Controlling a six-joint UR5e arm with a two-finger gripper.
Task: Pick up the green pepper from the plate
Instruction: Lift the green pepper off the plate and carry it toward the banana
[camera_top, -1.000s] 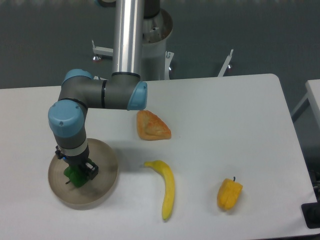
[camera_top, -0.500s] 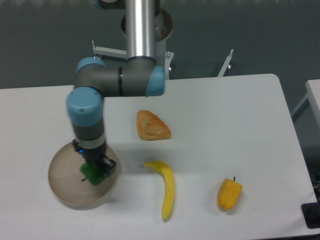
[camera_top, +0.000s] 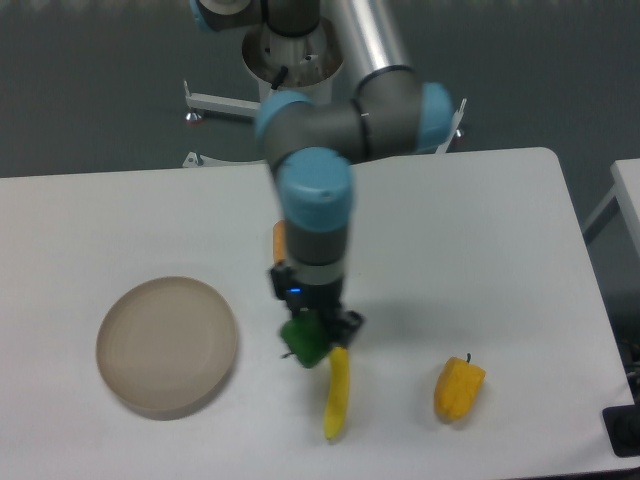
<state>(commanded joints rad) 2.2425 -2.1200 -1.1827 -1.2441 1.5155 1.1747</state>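
My gripper (camera_top: 312, 335) is shut on the green pepper (camera_top: 304, 341), a small glossy bright-green lump, and holds it in the air over the upper end of the banana, right of the plate. The plate (camera_top: 167, 346), a round beige-grey dish with a low rim, lies bare at the left of the table. The arm's wrist hides the top of the pepper.
A yellow banana (camera_top: 337, 391) lies under and below the gripper. A yellow-orange pepper (camera_top: 458, 389) lies at the right front. A piece of bread (camera_top: 279, 240) is mostly hidden behind the arm. The table's right edge and front edge are near.
The gripper has lifted the green pepper off the plate and carried it right, from over the plate to over the banana. The plate now lies bare.
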